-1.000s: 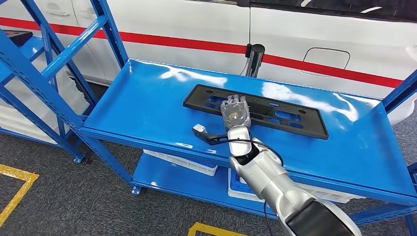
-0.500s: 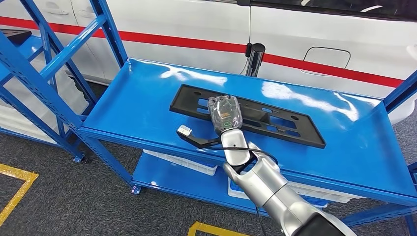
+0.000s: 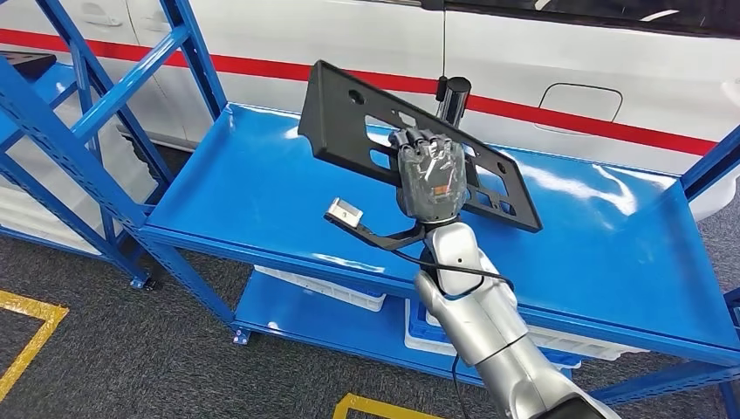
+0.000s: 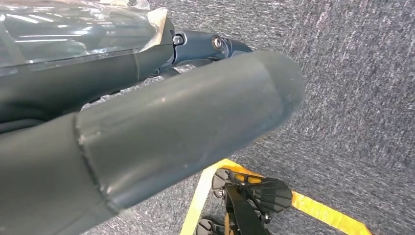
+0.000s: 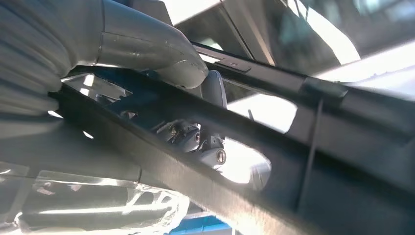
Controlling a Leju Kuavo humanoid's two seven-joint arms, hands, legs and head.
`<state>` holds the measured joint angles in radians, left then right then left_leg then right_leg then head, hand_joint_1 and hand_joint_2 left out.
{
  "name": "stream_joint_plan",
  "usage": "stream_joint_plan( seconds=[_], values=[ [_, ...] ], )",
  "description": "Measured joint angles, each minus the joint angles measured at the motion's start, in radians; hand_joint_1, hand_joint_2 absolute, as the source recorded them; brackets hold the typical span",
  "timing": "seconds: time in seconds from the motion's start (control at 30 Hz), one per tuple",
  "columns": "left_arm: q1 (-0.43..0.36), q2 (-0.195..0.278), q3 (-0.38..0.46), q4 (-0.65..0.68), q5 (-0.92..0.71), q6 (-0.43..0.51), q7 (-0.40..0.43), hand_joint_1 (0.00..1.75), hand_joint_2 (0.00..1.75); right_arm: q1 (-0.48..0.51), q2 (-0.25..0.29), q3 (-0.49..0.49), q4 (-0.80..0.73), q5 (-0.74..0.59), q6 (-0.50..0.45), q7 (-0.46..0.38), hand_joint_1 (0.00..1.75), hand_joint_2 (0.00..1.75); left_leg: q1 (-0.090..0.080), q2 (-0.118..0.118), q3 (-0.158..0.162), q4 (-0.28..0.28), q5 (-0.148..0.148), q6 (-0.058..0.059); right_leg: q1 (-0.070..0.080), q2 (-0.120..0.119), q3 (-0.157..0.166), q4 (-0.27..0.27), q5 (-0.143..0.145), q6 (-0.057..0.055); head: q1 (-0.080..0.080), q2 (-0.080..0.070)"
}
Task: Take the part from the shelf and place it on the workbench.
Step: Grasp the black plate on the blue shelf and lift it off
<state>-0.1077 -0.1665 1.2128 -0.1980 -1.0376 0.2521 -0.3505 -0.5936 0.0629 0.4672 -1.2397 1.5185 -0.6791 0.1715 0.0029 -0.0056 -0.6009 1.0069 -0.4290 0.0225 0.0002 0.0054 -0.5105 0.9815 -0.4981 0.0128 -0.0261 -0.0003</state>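
**Operator:** My right hand [image 3: 428,177] is clamped on the black part [image 3: 349,122], a long flat frame with cut-out slots. I have it gripped near the middle of its length, fingers [image 3: 425,144] hooked through a slot.

**Spotter:** Where is the part relative to the shelf?

**Operator:** Off it. In the head view it hangs tilted in the air above the blue shelf [image 3: 253,201], the left end raised high and the right end sloping down toward the shelf's surface. I can't tell whether that low end touches the blue metal.

**Spotter:** What does the wrist camera give you?

**Operator:** In the right wrist view, my thumb [image 5: 147,46] presses on one face of the part, and darker fingers show through one of its slots on the other face. The grasp looks firm.

**Spotter:** And the left hand?

**Operator:** My left hand [image 4: 147,142] hangs over grey carpet [image 4: 362,98] with a yellow floor line [image 4: 323,213] beneath. I see the thick thumb close up, and that hand is spread.

**Spotter:** Anything behind the shelf?

**Operator:** A white car [image 3: 558,61] with a red stripe sits just beyond it.
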Motion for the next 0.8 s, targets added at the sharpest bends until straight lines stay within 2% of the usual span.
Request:
stream_joint_plan(
  seconds=[0.1, 0.2, 0.27, 0.37, 0.4, 0.47, 0.57, 0.7, 0.8],
  values=[
    [0.0, -0.001, 0.0, 0.0, -0.001, 0.003, 0.003, 0.0, 0.0, 0.003, 0.013, -0.058, -0.088, -0.042, -0.007, -0.086, 1.75, 1.75, 0.0, 0.0, 0.0, 0.0, 0.0, 0.0, 0.0, 0.0, 0.0, 0.0, 0.0, 0.0, 0.0, 0.0],
    [0.0, -0.002, 0.0, 0.0, -0.002, 0.004, 0.003, 0.0, 0.0, 0.003, 0.023, -0.095, -0.144, -0.071, -0.009, -0.122, 1.75, 1.75, 0.0, 0.0, 0.0, 0.0, 0.0, 0.0, 0.0, 0.0, 0.0, 0.0, 0.0, 0.0, 0.0, 0.0],
    [0.0, -0.002, 0.0, 0.0, -0.002, 0.004, 0.003, 0.0, 0.0, 0.004, 0.037, -0.123, -0.164, -0.161, -0.009, -0.212, 1.75, 1.75, 0.0, 0.0, -0.001, 0.0, 0.0, 0.0, 0.0, 0.001, -0.001, 0.0, 0.0, 0.0, 0.0, 0.0],
    [0.0, -0.003, 0.0, 0.0, 0.0, 0.004, 0.002, 0.0, 0.0, 0.009, 0.084, -0.191, -0.176, -0.406, -0.009, -0.442, 1.75, 1.75, 0.0, 0.0, 0.0, 0.0, 0.0, 0.0, 0.0, 0.001, -0.001, 0.0, 0.0, 0.0, 0.0, 0.0],
    [0.0, -0.003, 0.0, 0.0, 0.001, 0.004, 0.0, 0.0, 0.0, 0.009, 0.095, -0.207, -0.177, -0.502, -0.008, -0.491, 1.75, 1.75, 0.001, 0.0, 0.0, 0.0, 0.0, 0.0, 0.0, 0.001, -0.001, 0.0, 0.0, 0.0, 0.0, 0.0],
    [0.0, -0.003, 0.0, 0.0, 0.005, 0.0, -0.007, 0.0, 0.0, 0.007, 0.101, -0.217, -0.178, -0.715, 0.002, -0.532, 1.75, 1.75, 0.001, -0.002, 0.0, 0.0, 0.0, 0.0, 0.0, 0.0, 0.0, 0.0, -0.001, 0.001, 0.0, 0.0],
    [0.001, -0.004, 0.0, 0.0, 0.008, -0.015, -0.02, 0.0, 0.0, 0.007, 0.091, -0.206, -0.191, -0.99, 0.055, -0.544, 1.75, 1.75, 0.0, -0.002, -0.001, 0.0, 0.0, 0.0, 0.0, 0.0, 0.0, 0.0, -0.002, 0.002, 0.0, 0.0],
    [0.001, -0.004, 0.0, 0.0, 0.008, -0.023, -0.04, 0.0, 1.75, 0.007, 0.072, -0.184, -0.219, -1.182, 0.119, -0.578, 1.75, 1.75, 0.0, -0.002, -0.001, 0.0, 0.0, 0.0, 0.0, -0.001, 0.0, 0.0, -0.002, 0.003, 0.0, 0.0],
    [0.002, -0.004, 0.0, 0.0, 0.004, -0.022, -0.057, 0.0, 1.75, 0.008, 0.057, -0.176, -0.251, -1.324, 0.153, -0.622, 1.75, 1.75, 0.0, -0.003, -0.002, 0.0, 0.0, 0.0, 0.0, -0.002, -0.001, 0.0, -0.002, 0.003, 0.0, 0.0]
  ],
)
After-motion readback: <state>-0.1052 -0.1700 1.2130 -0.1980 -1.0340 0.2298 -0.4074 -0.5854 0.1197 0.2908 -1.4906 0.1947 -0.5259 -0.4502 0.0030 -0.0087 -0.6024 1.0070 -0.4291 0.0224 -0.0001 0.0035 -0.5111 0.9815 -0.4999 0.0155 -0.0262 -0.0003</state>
